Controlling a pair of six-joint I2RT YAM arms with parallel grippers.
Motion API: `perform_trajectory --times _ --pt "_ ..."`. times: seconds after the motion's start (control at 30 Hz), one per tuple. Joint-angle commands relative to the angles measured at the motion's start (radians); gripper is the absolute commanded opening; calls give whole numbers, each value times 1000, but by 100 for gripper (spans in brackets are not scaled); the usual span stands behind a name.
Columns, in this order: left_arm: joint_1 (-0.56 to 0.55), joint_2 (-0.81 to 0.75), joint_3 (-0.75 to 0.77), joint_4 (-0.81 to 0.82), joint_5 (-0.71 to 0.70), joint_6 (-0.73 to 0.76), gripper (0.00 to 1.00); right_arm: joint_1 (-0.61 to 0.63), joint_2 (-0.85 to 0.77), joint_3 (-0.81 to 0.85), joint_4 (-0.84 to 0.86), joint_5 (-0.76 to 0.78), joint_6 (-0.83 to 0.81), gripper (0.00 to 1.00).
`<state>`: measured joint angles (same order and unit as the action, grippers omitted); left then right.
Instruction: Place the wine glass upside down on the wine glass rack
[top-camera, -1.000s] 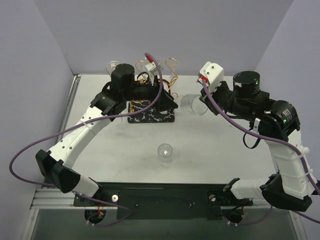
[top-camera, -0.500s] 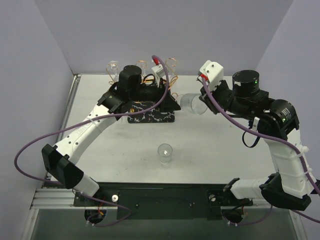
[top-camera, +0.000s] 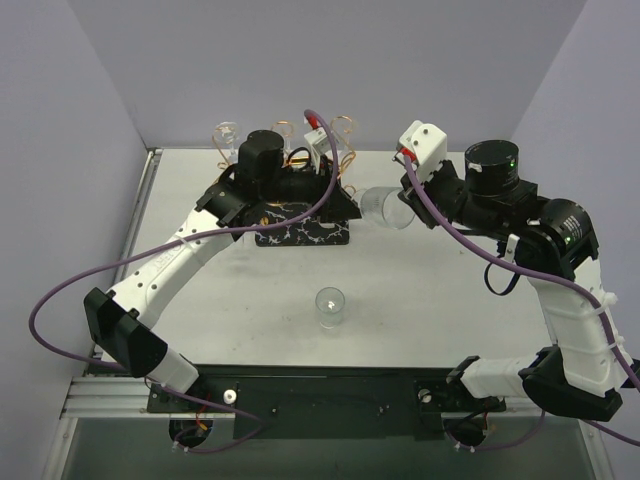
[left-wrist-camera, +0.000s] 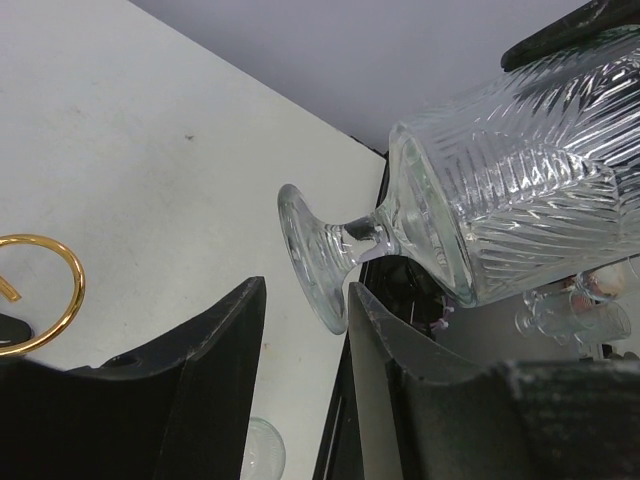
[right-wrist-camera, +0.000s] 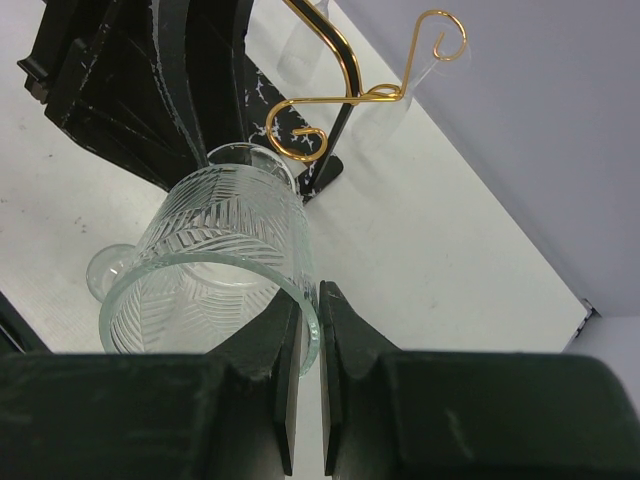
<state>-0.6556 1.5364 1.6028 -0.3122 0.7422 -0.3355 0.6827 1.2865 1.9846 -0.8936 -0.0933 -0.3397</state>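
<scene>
A cut-pattern wine glass (top-camera: 384, 207) hangs on its side above the table, foot toward the left arm. My right gripper (right-wrist-camera: 308, 300) is shut on the glass's rim (right-wrist-camera: 215, 260), one finger inside the bowl and one outside. My left gripper (left-wrist-camera: 305, 290) is open at the glass's foot (left-wrist-camera: 312, 255), whose lower edge dips between the fingertips, close to the right finger. The bowl (left-wrist-camera: 520, 180) fills the upper right of the left wrist view. The wine glass rack (top-camera: 300, 233), gold wire on a black veined base, stands behind the left wrist; its curled loops (right-wrist-camera: 345, 95) are just beyond the glass.
A short clear glass (top-camera: 330, 307) stands upright on the table in front of the rack. Another clear glass (top-camera: 226, 135) shows at the rack's left end. Grey walls close in the table at the back and sides.
My left arm has moved only slightly, keeping its gripper at the foot of the glass. The right arm and the glass have stayed put.
</scene>
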Motion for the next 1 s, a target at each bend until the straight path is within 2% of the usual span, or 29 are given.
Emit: perform_trajectory --times 0.0,0.13,0.43,0.5,0.53,0.6,0.8,0.97 --pt "-7 -12 28 71 23 -16 48 9 -9 11 85 1 19 0" --pt "-6 -10 26 78 25 -22 46 11 -10 6 85 1 18 0" --pt "-9 -5 16 90 32 -36 29 11 -9 0 85 -9 24 0" --pt "-10 -4 17 93 36 -37 20 11 -9 -4 85 -16 24 0" --pt "-12 -2 19 93 33 -37 10 12 -9 -7 85 -22 24 0" --pt "-13 -4 19 91 34 -39 0 12 -9 -18 85 -28 22 0" --pt "-10 -19 9 87 11 -39 0 14 -23 -58 85 -29 18 8" --pt "-1 -35 17 93 19 -76 0 14 -35 -79 85 -31 10 20"
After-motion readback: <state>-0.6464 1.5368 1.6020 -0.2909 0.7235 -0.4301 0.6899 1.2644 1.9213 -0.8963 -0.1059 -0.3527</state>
